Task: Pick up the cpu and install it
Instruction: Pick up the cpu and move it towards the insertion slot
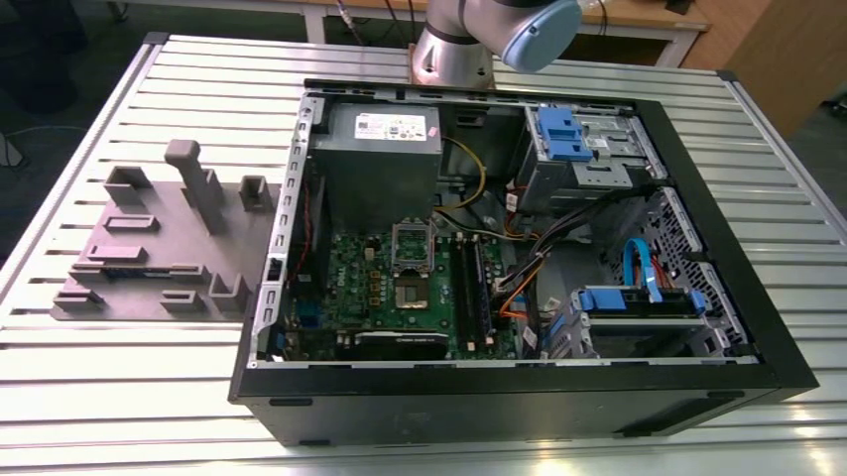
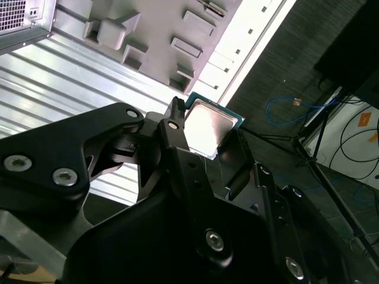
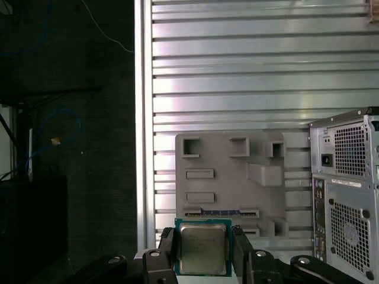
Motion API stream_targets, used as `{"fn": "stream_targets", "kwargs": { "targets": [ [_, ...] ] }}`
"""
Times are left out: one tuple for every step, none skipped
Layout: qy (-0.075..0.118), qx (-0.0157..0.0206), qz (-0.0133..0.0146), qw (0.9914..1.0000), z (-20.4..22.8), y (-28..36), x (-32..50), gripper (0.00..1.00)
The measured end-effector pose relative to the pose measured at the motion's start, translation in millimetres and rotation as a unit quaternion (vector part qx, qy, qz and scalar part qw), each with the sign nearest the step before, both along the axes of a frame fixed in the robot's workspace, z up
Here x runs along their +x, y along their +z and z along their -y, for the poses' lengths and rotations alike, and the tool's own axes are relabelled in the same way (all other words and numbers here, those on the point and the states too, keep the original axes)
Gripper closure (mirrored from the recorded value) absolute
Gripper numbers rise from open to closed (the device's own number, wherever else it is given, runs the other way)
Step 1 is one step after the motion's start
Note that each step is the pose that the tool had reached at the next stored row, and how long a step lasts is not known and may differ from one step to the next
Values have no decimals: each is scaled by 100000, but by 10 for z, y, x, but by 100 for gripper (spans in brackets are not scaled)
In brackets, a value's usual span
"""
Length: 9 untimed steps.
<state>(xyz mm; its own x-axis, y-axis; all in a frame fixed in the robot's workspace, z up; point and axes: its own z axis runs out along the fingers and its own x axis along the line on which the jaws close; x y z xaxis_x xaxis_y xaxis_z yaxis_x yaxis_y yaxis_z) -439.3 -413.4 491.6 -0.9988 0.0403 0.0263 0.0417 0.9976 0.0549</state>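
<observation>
Right up close in the first wrist view, the gripper (image 3: 203, 235) is clamped on the cpu (image 3: 203, 249). The black fingers (image 3: 167, 251) press on two opposite edges, the silver lid faces the camera and a green rim shows around it. The second wrist view catches the same grip from another angle. There the chip stands tilted between the fingertips, its metal top catching the light, held up in the air and touching nothing else.

The cpu is outside the computer case (image 3: 346, 195), off on the side where the case's rear panel with its vent grilles faces. Next out, lying flat just beside that rear panel, is the grey moulded parts holder (image 3: 237, 177), covered in pockets and raised blocks. Under both holder and case runs the slatted aluminium table (image 3: 249, 71). Past the table's edge, on the side away from the case, there is dark floor (image 3: 89, 177).

Over to the exterior view: the case lies on its side with the panel off. Inside, the green motherboard (image 1: 357, 268) sits against the wall nearest the holder, with the silver socket (image 1: 415, 288) in the board's middle. The grey power supply (image 1: 381, 139) is beyond the board, and blue-tabbed drive cages (image 1: 576, 149) take the opposite half of the case. Farthest back, beyond the power-supply end of the case, the arm (image 1: 477, 40) rises off the table with its silver column and pale blue joint cap.
</observation>
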Motion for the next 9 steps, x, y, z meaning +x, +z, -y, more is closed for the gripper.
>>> {"fn": "stream_targets", "kwargs": {
  "targets": [
    [2, -2, -2, 100000, 0, 7, 0, 53],
    [2, -1, -1, 100000, 0, 17, 0, 53],
    [1, -2, -3, 100000, 0, 27, 0, 53],
    [0, -3, -5, 100000, 0, 37, 0, 53],
    [1, -5, -3, 100000, 0, 47, 0, 53],
    [1, -2, -2, 100000, 0, 56, 0, 53],
    [1, -2, 0, 100000, 0, 64, 0, 53],
    [2, -2, -1, 100000, 0, 69, 0, 53],
    [3, -2, -2, 100000, 0, 74, 0, 53]
  ]
}}
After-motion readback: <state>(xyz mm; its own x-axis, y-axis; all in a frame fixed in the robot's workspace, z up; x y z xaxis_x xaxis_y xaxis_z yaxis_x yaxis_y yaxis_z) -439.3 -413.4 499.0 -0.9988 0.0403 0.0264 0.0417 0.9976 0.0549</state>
